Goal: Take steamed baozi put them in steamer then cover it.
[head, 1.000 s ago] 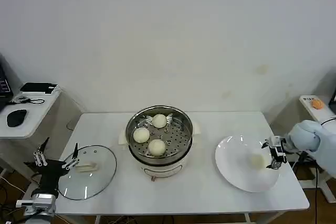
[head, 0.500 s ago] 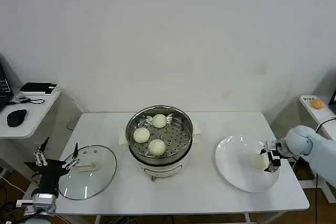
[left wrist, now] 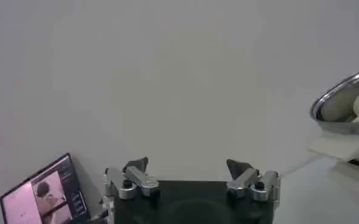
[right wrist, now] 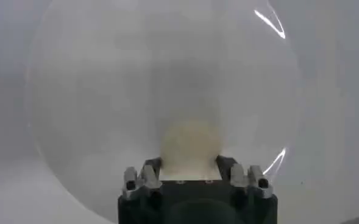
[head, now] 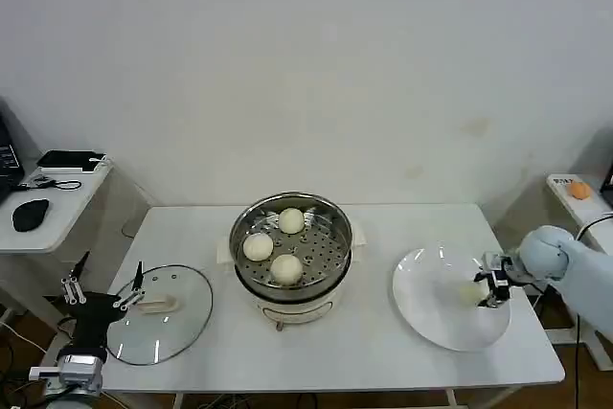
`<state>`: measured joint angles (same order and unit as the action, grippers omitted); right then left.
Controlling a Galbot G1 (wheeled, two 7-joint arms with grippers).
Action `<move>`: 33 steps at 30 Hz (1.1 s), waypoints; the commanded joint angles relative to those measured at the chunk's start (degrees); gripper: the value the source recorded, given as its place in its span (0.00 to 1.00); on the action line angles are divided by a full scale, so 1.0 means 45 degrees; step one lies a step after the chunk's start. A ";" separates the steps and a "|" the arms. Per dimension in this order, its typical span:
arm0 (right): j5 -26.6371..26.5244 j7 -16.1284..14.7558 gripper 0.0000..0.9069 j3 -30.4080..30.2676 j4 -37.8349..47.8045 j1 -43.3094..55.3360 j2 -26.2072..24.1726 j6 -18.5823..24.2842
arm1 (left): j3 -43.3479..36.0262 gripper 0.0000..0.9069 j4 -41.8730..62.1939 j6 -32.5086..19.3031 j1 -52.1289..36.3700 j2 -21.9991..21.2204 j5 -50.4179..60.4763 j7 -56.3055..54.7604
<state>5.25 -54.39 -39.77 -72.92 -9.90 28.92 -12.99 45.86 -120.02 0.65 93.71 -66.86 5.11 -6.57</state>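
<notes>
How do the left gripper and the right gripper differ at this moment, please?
The left gripper hangs beside the table's left end near the cover, fingers spread open with nothing between them. The right gripper is over the white plate, its fingers set on either side of the last steamed baozi. Whether they are pressing it is unclear. Both share the same dark body with metal fingers.

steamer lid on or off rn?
Off. The cover lies flat on the table beside the steamer, whose tray holds three baozi uncovered.
</notes>
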 commanded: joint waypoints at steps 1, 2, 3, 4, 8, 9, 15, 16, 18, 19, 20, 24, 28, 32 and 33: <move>-0.0514 -0.0389 0.70 -0.1158 -0.0939 0.1972 -0.0567 -0.0154 | 0.0032 1.00 -0.0021 -0.0002 -0.0001 0.0080 -0.0005 -0.0005; -0.0706 -0.0468 0.70 -0.1291 -0.1185 0.2624 -0.0698 -0.0215 | 0.0030 1.00 -0.0013 -0.0002 -0.0020 0.0102 -0.0005 -0.0012; -0.0912 -0.0462 0.70 -0.1356 -0.1333 0.3002 -0.0747 -0.0266 | 0.0029 1.00 -0.0011 0.0000 -0.0043 0.0111 -0.0007 -0.0013; -0.1365 -0.0456 0.70 -0.1418 -0.1561 0.3544 -0.0793 -0.0449 | 0.0020 1.00 -0.0003 0.0002 -0.0066 0.0115 -0.0006 -0.0015; -0.2709 -0.0288 0.70 -0.2018 -0.2371 0.5457 -0.0664 -0.1049 | -0.0082 1.00 0.0030 0.0000 -0.0134 0.0106 0.0014 -0.0015; -0.2875 -0.0267 0.70 -0.2302 -0.2584 0.6229 -0.0587 -0.1243 | -0.0099 1.00 0.0022 -0.0003 -0.0131 0.0107 0.0023 -0.0013; -0.5018 0.0090 0.70 -0.5327 -0.3435 1.0233 0.1083 -0.2194 | -0.0108 1.00 -0.0023 -0.0001 -0.0203 0.0060 0.0026 -0.0017; -0.5345 0.0208 0.70 -0.5695 -0.3520 1.0846 0.1616 -0.2385 | -0.0102 1.00 -0.0044 -0.0002 -0.0204 0.0040 0.0026 -0.0015; -0.6324 0.0710 0.70 -0.6359 -0.3707 1.1488 0.2570 -0.2915 | -0.0083 1.00 -0.0079 -0.0007 -0.0192 0.0003 0.0023 -0.0017; -0.6568 0.0818 0.70 -0.6489 -0.3798 1.1563 0.2891 -0.3103 | -0.0067 1.00 -0.0083 -0.0009 -0.0188 -0.0010 0.0026 -0.0018; -0.7075 0.1106 0.70 -0.6644 -0.3920 1.1600 0.3241 -0.3419 | -0.0063 1.00 -0.0081 -0.0009 -0.0187 -0.0006 0.0030 -0.0026; -0.8678 0.2436 0.71 -0.7042 -0.4378 1.1021 0.4496 -0.4346 | -0.0016 1.00 -0.0102 0.0007 -0.0219 -0.0027 0.0075 -0.0036; -0.9648 0.3285 0.71 -0.7230 -0.4232 1.0350 0.5253 -0.5017 | -0.0017 1.00 -0.0184 0.0020 -0.0235 -0.0112 0.0138 -0.0028; -1.1056 0.3985 0.71 -0.6985 -0.3932 0.9653 0.5879 -0.5782 | 0.0013 1.00 -0.0264 0.0019 -0.0210 -0.0162 0.0154 -0.0036; -1.1332 0.4209 0.71 -0.6972 -0.3820 0.9510 0.6069 -0.5968 | 0.0029 1.00 -0.0282 0.0018 -0.0219 -0.0178 0.0158 -0.0035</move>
<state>-31.50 -43.24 -67.16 -89.31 31.90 47.05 -32.11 45.95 -121.12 0.68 92.75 -67.56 5.78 -6.74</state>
